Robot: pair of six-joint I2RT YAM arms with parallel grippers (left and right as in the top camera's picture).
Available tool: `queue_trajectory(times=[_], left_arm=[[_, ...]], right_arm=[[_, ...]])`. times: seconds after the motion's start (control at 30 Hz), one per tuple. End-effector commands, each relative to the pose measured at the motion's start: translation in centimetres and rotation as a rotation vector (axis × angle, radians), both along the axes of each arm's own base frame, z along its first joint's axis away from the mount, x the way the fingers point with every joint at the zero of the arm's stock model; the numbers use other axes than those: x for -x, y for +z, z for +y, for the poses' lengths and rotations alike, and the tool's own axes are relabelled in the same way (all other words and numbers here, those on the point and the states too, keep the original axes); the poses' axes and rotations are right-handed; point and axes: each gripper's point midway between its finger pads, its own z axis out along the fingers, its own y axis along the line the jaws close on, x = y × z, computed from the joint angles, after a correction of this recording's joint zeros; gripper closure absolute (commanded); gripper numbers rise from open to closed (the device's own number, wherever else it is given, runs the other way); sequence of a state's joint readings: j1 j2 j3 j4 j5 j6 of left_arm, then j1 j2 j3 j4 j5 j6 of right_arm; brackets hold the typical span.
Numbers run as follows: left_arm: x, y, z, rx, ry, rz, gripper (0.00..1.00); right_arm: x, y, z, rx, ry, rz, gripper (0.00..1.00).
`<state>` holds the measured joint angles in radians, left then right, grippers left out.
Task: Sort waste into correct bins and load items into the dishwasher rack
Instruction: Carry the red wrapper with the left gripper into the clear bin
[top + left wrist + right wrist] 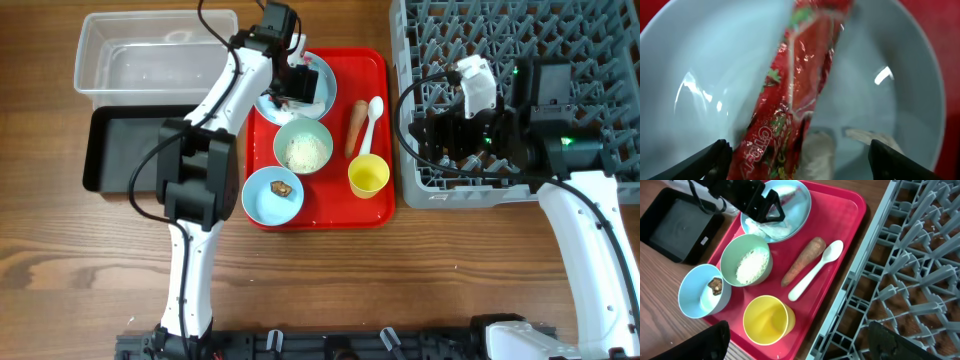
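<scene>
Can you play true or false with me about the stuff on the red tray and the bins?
1. The rice is in the green bowl. True.
2. The cup is full of rice. False: the yellow cup is empty.
3. The carrot lies beside the white spoon on the red tray. True.
4. The wrapper is in the tub. False: the clear tub has no wrapper; the red wrapper lies on the blue plate, under the open left gripper.
</scene>
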<state>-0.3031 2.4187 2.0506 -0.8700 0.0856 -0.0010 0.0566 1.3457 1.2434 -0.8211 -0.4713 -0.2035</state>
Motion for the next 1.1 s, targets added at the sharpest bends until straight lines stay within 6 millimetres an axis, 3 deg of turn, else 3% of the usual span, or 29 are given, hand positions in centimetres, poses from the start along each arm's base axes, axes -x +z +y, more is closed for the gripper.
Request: queue_trajectory(times=[0.0, 0.07, 0.1, 0.13, 0.23, 0.3, 0.37, 0.5, 0.53, 0.63, 0.67, 0.8, 0.9, 1.0, 1.07], left_arm=[[-0.6, -0.5, 0.7, -0.052, -0.024, -0.024, 0.11], [-0.3, -1.4, 0.8, -0.061, -0.032, -0.003, 0.14], [-0.2, -1.6, 0.8, -0.063, -0.032, 0.003, 0.21], [-0.1, -2.2, 0.8, -0.066, -0.033, 0.014, 0.34], [0.1, -3.0, 0.8, -0.070, -0.034, 0.028, 0.96], [-0.2, -2.4, 0.7, -0.064, -0.030, 0.013, 0.96], [-0.7, -0.2, 0.5, -0.037, 0.006, -0.023, 0.96], [-1.3, 7.9, -0.2, 0.064, 0.046, -0.144, 0.96], [-1.4, 11.4, 0.4, 0.094, 0.083, -0.199, 0.96], [-1.7, 16.5, 2.8, 0.127, 0.143, -0.286, 0.96], [-1.8, 17.2, 3.8, 0.128, 0.161, -0.298, 0.96], [-3.0, 17.3, 10.9, 0.144, 0.364, -0.289, 0.96], [-3.8, 17.5, 19.2, 0.169, 0.592, -0.307, 0.96], [-3.8, 15.9, 24.3, 0.152, 0.683, -0.292, 0.96], [-3.6, 14.5, 25.4, 0.144, 0.707, -0.261, 0.96]], right_arm=[[-0.1, 0.4, 0.6, -0.018, 0.022, 0.000, 0.11], [-0.1, 0.4, 0.6, -0.018, 0.022, 0.000, 0.11], [-0.1, 0.4, 0.6, -0.017, 0.022, 0.000, 0.11], [-0.1, 0.4, 0.6, -0.017, 0.022, 0.000, 0.11], [-0.1, 0.3, 0.4, -0.010, 0.017, 0.000, 0.11], [-0.2, 0.3, 0.3, -0.005, 0.012, 0.000, 0.11], [-0.2, 0.3, 0.3, -0.005, 0.012, 0.000, 0.11], [-0.2, 0.3, 0.3, -0.005, 0.013, -0.001, 0.11], [-0.2, 0.3, 0.3, -0.005, 0.012, 0.000, 0.11], [-0.2, 0.3, 0.3, -0.005, 0.013, -0.001, 0.11], [-0.2, 0.3, 0.3, -0.005, 0.013, -0.001, 0.11], [-0.2, 0.3, 0.3, -0.005, 0.013, -0.001, 0.11], [-0.2, 0.3, 0.3, -0.005, 0.013, -0.002, 0.11], [-0.3, 0.3, 0.3, -0.006, 0.013, -0.005, 0.11], [-0.2, 0.3, 0.3, -0.006, 0.013, -0.004, 0.11]])
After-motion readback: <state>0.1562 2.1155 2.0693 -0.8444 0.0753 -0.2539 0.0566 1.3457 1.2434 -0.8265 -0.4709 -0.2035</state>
